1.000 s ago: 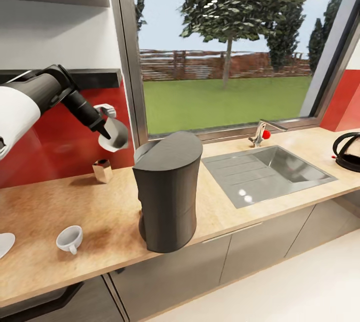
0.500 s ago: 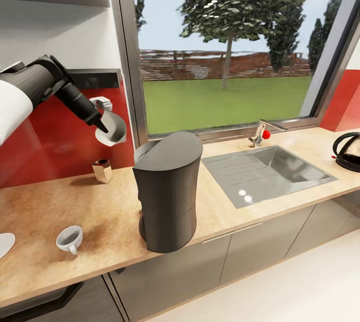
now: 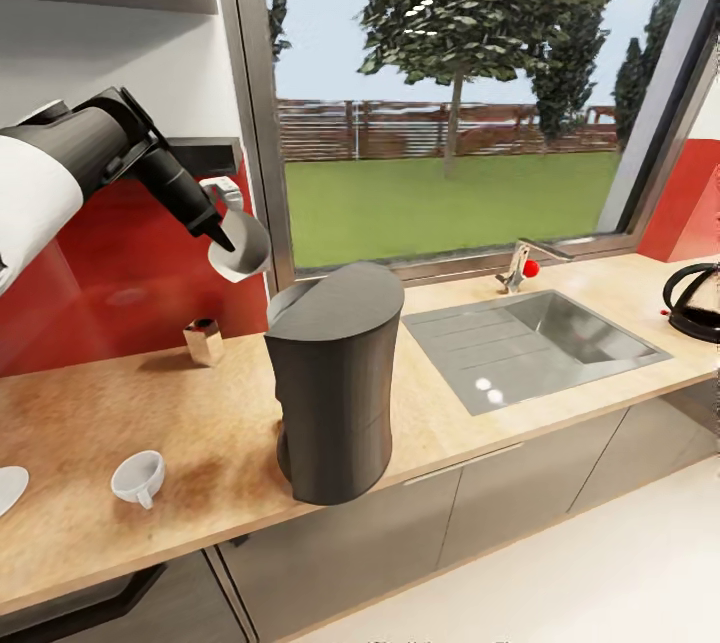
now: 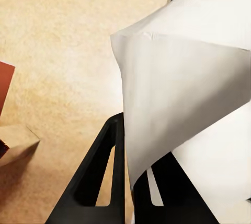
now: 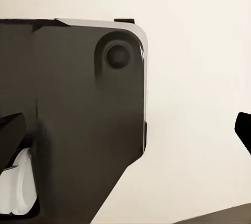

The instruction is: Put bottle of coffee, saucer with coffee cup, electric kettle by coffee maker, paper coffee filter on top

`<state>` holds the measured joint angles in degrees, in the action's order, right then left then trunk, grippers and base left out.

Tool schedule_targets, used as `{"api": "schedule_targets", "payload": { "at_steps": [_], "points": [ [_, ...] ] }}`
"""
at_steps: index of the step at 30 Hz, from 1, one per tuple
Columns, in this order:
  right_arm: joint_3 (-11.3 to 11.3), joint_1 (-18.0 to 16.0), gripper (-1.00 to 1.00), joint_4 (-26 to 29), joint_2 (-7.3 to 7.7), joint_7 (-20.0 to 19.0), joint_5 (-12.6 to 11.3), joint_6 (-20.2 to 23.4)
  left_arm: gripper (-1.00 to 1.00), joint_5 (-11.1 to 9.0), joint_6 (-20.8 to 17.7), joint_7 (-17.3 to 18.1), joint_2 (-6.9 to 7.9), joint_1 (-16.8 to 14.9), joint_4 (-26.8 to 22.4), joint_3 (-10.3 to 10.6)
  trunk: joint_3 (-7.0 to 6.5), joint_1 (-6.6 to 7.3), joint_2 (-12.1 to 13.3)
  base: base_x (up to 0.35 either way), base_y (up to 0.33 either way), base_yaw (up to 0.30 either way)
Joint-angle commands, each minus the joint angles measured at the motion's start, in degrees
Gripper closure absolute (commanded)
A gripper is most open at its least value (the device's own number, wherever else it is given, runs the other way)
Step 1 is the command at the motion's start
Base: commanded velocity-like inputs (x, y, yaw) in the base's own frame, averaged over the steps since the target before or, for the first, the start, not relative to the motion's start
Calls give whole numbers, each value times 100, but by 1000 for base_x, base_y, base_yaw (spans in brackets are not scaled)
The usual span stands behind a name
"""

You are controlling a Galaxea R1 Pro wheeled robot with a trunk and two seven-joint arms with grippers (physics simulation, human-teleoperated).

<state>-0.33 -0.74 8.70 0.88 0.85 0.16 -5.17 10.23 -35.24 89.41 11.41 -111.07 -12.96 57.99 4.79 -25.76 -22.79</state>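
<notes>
My left gripper (image 3: 226, 244) is shut on the paper coffee filter (image 3: 243, 248), an off-white cone held in the air up and to the left of the coffee maker (image 3: 335, 383). The left wrist view has the filter (image 4: 183, 93) pinched between black fingers (image 4: 107, 177) above the countertop (image 4: 63, 46). The bottle of coffee (image 3: 203, 341) stands on the countertop (image 3: 100, 413) by the red wall. The coffee cup (image 3: 138, 478) stands upright near the front edge, the saucer (image 3: 8, 488) at the far left. The electric kettle (image 3: 695, 303) sits far right. My right gripper (image 5: 125, 130) is open.
A steel sink (image 3: 530, 343) with a faucet (image 3: 520, 268) is set into the worktop right of the coffee maker. A dark wall shelf (image 3: 200, 155) hangs just behind my left arm. A large window runs along the back. Grey cabinets stand below.
My left gripper has carried the filter up and a little to the right, nearer the coffee maker's top. Nothing on the worktop has moved.
</notes>
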Motion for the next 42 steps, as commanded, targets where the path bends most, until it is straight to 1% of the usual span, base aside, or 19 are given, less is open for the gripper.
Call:
{"api": "schedule_targets", "payload": {
  "at_steps": [1, 9, 24, 30, 42],
  "points": [
    [-2, -5, -100, -2, -1, 10, 1, -19, 100, 58, -42, 59, 7, -1, -13, -24, 13, -3, -13, -109, 153, -207],
    [-2, -5, -100, -3, -1, 4, -2, -19, 100, 58, -44, 59, 3, 10, -13, -24, 2, -3, -13, -218, 232, -94],
    [-2, -5, -100, -9, -1, 10, 1, -19, 100, 58, -48, 59, 24, 22, -13, -24, -89, -3, -13, -236, 216, -214],
    [-2, -5, -100, -9, -1, 10, 1, -19, 100, 66, -44, 59, -34, 44, -13, -16, -128, -3, -13, -30, 26, -223],
    [6, -5, -100, -17, -1, 11, 1, -19, 100, 68, -57, 59, -32, 52, -13, -16, -225, -3, -13, 78, 74, -153]
  ]
}}
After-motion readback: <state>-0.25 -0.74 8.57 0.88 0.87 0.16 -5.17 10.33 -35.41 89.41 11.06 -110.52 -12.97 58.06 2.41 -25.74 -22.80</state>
